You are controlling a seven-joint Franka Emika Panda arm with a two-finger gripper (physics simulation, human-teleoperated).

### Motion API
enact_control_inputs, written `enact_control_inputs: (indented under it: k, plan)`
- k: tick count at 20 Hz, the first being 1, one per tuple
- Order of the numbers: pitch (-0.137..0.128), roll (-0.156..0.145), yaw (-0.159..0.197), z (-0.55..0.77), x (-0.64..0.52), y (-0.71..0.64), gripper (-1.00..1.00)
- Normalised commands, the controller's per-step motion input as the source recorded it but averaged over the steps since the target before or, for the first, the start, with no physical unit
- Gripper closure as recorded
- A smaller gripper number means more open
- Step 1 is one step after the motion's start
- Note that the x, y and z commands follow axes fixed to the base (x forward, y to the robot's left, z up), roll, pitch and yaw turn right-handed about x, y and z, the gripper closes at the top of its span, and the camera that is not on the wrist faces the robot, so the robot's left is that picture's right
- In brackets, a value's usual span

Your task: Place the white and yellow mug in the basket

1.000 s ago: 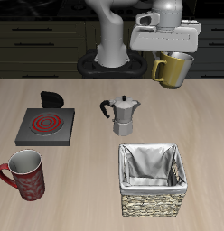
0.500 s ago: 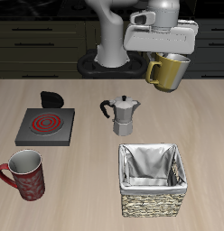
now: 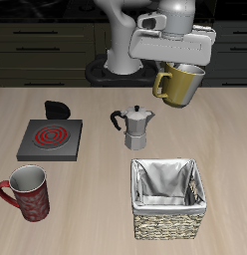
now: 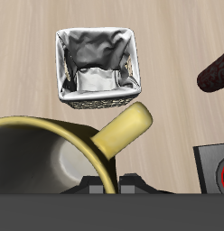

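The white and yellow mug [image 3: 179, 84] hangs tilted in the air above the table's back part, held by its rim. My gripper [image 3: 182, 63] is shut on the mug's rim. In the wrist view the mug [image 4: 51, 162] is close up, its pale interior and yellow loop handle [image 4: 123, 132] showing. The basket [image 3: 167, 197], woven wicker with grey-white cloth lining, stands near the table's front edge, nearer the front than the mug. It also shows in the wrist view [image 4: 98, 65], and nothing lies in it.
A moka pot [image 3: 136, 127] stands mid-table between the mug and the basket. A red patterned mug [image 3: 27, 193] stands near the front edge. A small stove [image 3: 52, 138] with a red coil and a dark object [image 3: 57, 108] behind it lie to the side.
The gripper with the mug has moved sideways toward the moka pot and a little toward the front, tilting the mug slightly more.
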Motion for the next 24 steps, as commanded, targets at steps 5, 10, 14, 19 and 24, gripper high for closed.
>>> enact_control_inputs:
  k: [5, 10, 14, 19, 24]
  plan:
    - [0.042, -0.004, -0.031, 0.13, 0.28, -0.15, 1.0]
    - [-0.03, 0.0, 0.03, 0.19, 0.2, -0.08, 1.0]
    - [0.009, 0.017, 0.002, 0.1, 0.17, -0.02, 1.0]
    - [0.017, 0.02, -0.007, 0.09, 0.3, -0.04, 1.0]
    - [-0.015, 0.002, -0.014, 0.12, 0.26, -0.08, 1.0]
